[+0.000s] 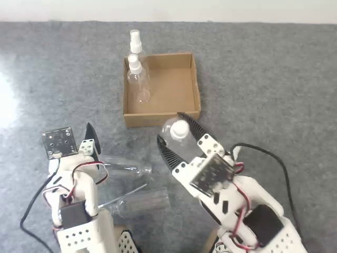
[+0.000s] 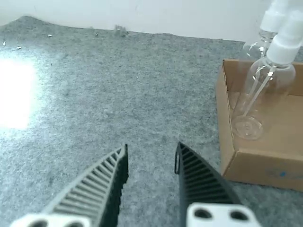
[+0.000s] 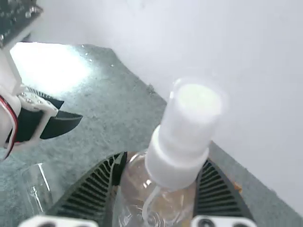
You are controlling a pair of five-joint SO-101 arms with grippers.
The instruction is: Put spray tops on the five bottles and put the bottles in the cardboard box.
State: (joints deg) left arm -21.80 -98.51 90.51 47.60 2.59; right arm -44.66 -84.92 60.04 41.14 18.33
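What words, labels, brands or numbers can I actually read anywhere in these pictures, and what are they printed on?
No text here can be read.
Cardboard box: a faint blue mark on its outer wall, too blurred to read.
Capped bottle standing in the box: clear, no label visible.
Circuit board on an arm: any print is too small to read.

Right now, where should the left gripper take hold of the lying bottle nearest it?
Probably mid-body, coming from above with the jaws across its width. The bottle lies on its side, so its round clear wall is the longest free part to close on. The left gripper is open and empty, close beside it.
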